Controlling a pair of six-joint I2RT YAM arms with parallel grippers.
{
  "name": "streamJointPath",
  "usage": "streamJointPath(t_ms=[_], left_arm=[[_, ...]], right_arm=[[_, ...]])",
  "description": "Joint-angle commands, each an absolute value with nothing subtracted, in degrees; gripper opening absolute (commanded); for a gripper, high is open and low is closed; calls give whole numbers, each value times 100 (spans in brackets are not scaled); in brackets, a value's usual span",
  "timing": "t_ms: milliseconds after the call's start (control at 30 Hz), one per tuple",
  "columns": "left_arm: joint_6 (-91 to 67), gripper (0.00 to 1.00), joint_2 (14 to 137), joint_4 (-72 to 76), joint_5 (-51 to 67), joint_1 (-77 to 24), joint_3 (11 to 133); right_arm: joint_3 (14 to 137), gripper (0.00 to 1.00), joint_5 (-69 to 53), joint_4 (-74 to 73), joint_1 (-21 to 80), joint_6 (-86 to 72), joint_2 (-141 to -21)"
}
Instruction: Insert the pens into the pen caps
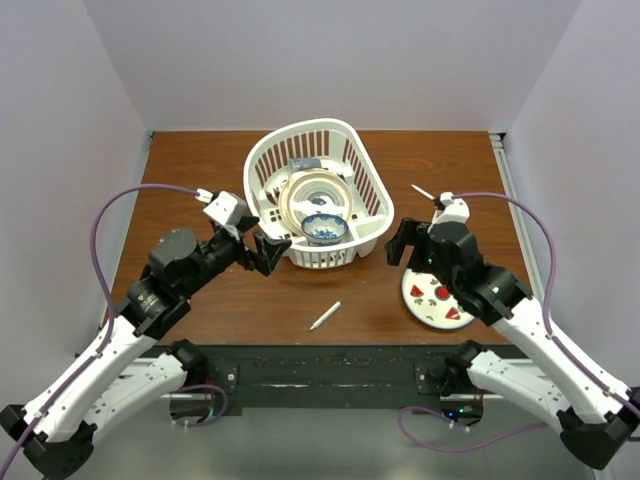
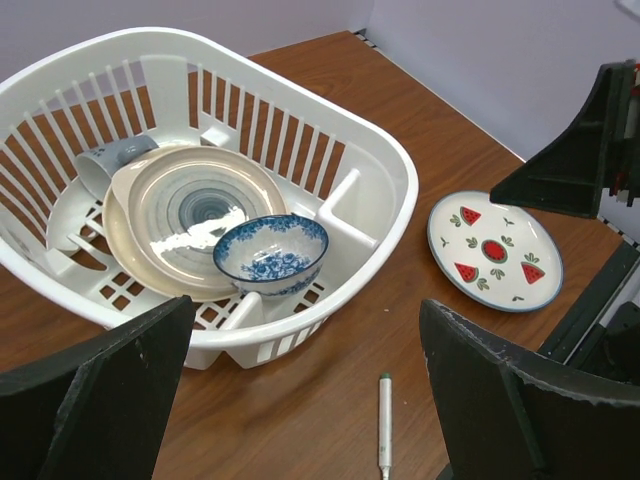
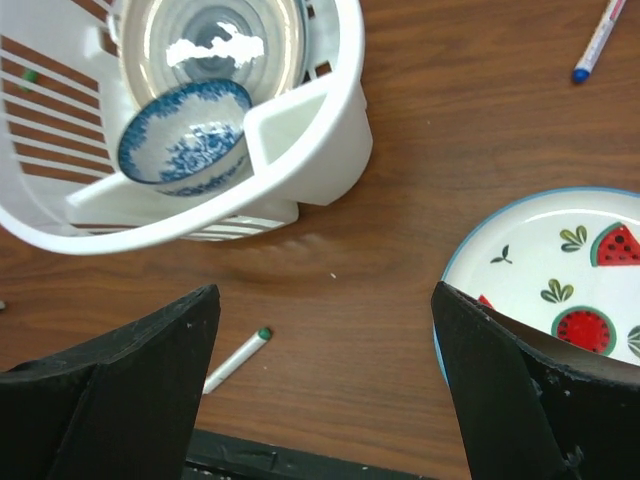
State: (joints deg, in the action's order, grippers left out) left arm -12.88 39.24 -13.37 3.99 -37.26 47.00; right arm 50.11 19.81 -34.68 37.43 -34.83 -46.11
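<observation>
- The left gripper is wide open and holds nothing. The white basket sits right in front of its fingers. If it reaches straight ahead, it may bump the basket and push it.
- I cannot find the pen caps for sure. A tiny green dot shows behind the basket slats, far off to the right gripper's left. If that is a cap, the slats may block the fingers.
- The pen with the green tip lies flat on the table, below the left gripper and nearer its right finger. It is thin and round. If the fingers come down crooked, it may roll away or slip out.
- The right gripper is wide open too, with nothing in it. The same pen lies near its left finger, so both grippers could go for it and knock together.
- The watermelon plate sits just under its right finger. A low swing may hit it.
- The pen with the blue tip lies out past that finger, a longer reach.
</observation>
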Motion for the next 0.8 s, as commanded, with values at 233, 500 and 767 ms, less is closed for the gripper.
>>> streamJointPath(t_ms=[233,500,767], left_arm=[[-1354,100,3841,-1493,27,-3700,4720],[-1432,100,3262,-1424,-763,-3691,4650],[-1450,100,2479,-1187,-1502,-3674,4386]], right_arm=[[4210,67,458,-2497,3823,-4307,-5607],[4129,65,-467,-1361,4735,-2132,-5791],[4588,67,-1949,-1178,5221,1284,-6310]])
